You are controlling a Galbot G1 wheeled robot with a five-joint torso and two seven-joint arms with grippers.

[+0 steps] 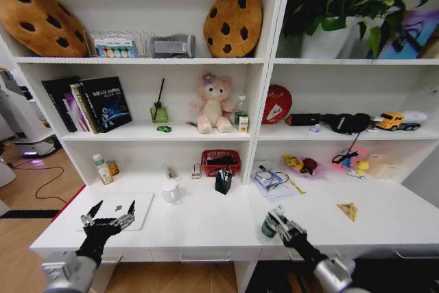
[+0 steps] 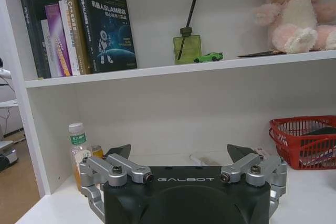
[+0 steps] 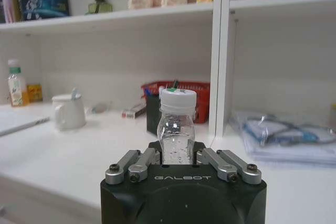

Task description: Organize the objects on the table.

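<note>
We see our right gripper (image 1: 278, 220) clamped on a small clear bottle (image 3: 177, 129) near the counter's (image 1: 206, 228) front edge. Our left gripper (image 1: 110, 214) hangs spread apart over the laptop (image 1: 134, 205) at the front left corner.

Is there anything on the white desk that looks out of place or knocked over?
Nothing is spilled or damaged. The odd one is the yellow triangular piece, lying alone on the desk toward its right end. The right gripper is shut on a small clear bottle, held upright.
</note>
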